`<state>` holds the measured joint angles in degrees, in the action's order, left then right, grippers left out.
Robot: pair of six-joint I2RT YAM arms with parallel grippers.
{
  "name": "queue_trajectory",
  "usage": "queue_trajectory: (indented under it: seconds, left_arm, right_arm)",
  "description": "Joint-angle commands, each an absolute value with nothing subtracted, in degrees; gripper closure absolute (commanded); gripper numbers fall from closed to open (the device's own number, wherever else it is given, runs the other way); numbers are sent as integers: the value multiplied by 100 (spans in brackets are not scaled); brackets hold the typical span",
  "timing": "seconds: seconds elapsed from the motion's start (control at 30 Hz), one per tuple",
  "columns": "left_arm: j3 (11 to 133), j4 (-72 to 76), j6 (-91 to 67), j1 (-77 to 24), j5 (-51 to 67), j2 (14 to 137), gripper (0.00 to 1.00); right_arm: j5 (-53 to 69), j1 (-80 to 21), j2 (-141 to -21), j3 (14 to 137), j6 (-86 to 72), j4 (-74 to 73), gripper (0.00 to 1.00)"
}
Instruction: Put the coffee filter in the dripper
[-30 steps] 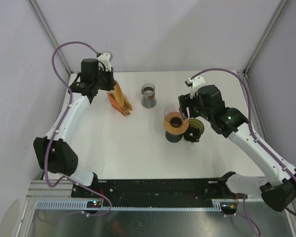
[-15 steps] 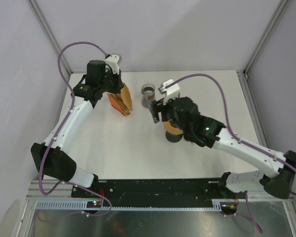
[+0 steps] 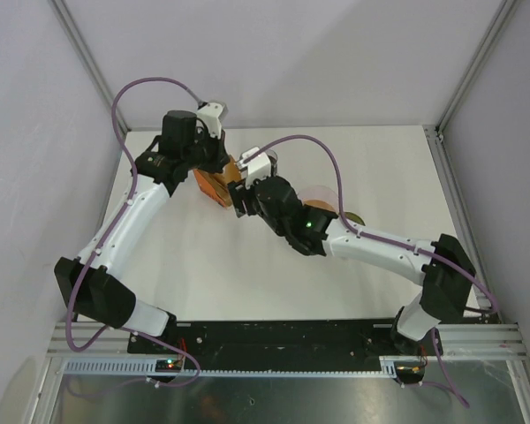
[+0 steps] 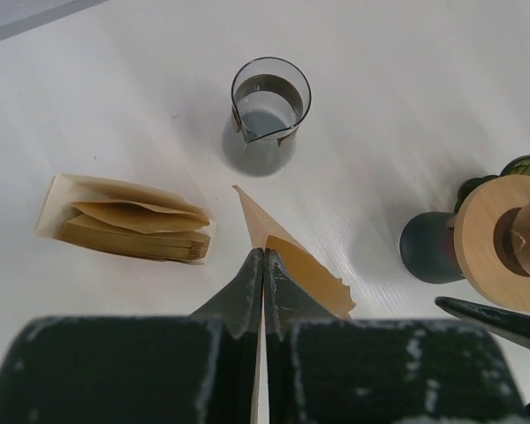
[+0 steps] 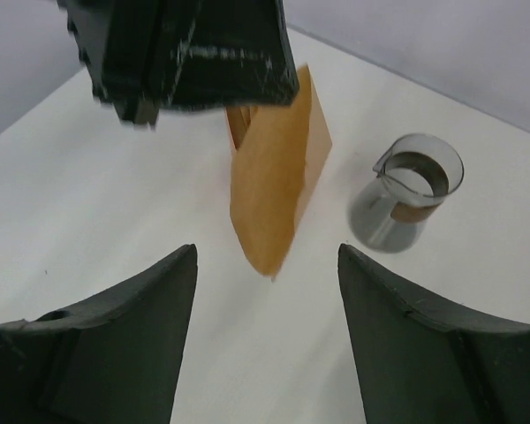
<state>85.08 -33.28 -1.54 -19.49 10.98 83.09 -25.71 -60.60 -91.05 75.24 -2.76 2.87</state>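
My left gripper (image 4: 264, 253) is shut on a tan paper coffee filter (image 4: 293, 256) and holds it above the table. It also shows in the top view (image 3: 226, 162). In the right wrist view the filter (image 5: 278, 185) hangs down from the left gripper, its tip just ahead of my open, empty right gripper (image 5: 267, 256). The right gripper (image 3: 241, 196) sits close beside the left one. The dripper (image 4: 503, 240), glass with a wooden collar on a dark base, stands to the right. In the top view the right arm hides most of the dripper (image 3: 323, 196).
A wooden holder with several spare filters (image 4: 128, 221) lies at the back left (image 3: 210, 184). A glass beaker (image 4: 269, 106) stands behind the held filter (image 5: 415, 187). A green object (image 3: 354, 218) sits right of the dripper.
My right arm has swung left from the dripper to the held filter. My left gripper has lifted the filter out of the holder and moved slightly right.
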Motion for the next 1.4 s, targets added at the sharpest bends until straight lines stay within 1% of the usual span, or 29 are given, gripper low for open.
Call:
queue_trajectory:
  seconds: [0.0, 0.17, 0.43, 0.47, 0.5, 0.53, 0.57, 0.63, 0.7, 0.8, 0.83, 0.93, 0.97, 1.03, 1.1, 1.17, 1.27, 1.37]
  left_arm:
    - [8686, -3329, -219, -2023, 1255, 8060, 100]
    - [8699, -3336, -209, -2039, 1271, 8017, 100]
    - [8660, -3336, -269, -2060, 1425, 8034, 100]
    - [8654, -3338, -271, -2063, 1433, 8033, 100]
    - [8651, -3339, -267, -2060, 1442, 8033, 100]
    - [8646, -3344, -261, -2063, 1437, 8033, 100]
    - [8638, -3346, -245, -2060, 1426, 8024, 100]
    - [8622, -3350, -206, -2057, 1350, 8027, 100]
    - [8615, -3349, -172, -2061, 1320, 8036, 100]
    - [8637, -3368, -56, -2100, 1291, 8068, 99]
    - [8669, -3389, -32, -2135, 1252, 8077, 95]
    - [8863, -3501, 262, -2183, 1190, 8107, 58]
    - [8945, -3543, 329, -2186, 1131, 8110, 46]
    - [9160, -3654, 440, -2188, 1001, 8105, 34]
    - [9385, -3763, 512, -2188, 962, 8106, 26]
    - [9595, -3876, 565, -2188, 1014, 8120, 20]
    - [9812, -3987, 591, -2188, 1117, 8126, 16]
    - [9899, -4060, 609, -2188, 1183, 8110, 15]
  right_arm:
    - [-2675, -5938, -9440, 8106, -274, 792, 32]
    - [-2729, -5795, -9764, 8234, -348, 711, 35]
    - [-2605, -5580, -10089, 8314, -465, 731, 49]
    - [-2608, -5554, -10129, 8341, -479, 691, 52]
    - [-2605, -5541, -10162, 8363, -499, 666, 58]
    - [-2621, -5517, -10179, 8369, -522, 628, 66]
    - [-2637, -5488, -10178, 8377, -547, 591, 76]
    - [-2646, -5439, -10134, 8383, -591, 493, 92]
    - [-2586, -5365, -10022, 8382, -658, 347, 98]
    - [-2455, -5292, -9780, 8382, -666, 110, 100]
    - [-2374, -5265, -9649, 8388, -649, -59, 100]
    - [-1922, -5109, -9345, 8638, -652, -769, 100]
    - [-1638, -4989, -9309, 8810, -695, -1272, 100]
    - [-1161, -4767, -9310, 9346, -736, -2203, 100]
    - [-916, -4628, -9306, 9812, -681, -3016, 100]
    - [-844, -4585, -9246, 10115, -588, -3606, 100]
    - [-776, -4494, -9014, 10353, -516, -4230, 100]
    - [-710, -4348, -8755, 10602, -463, -4846, 100]
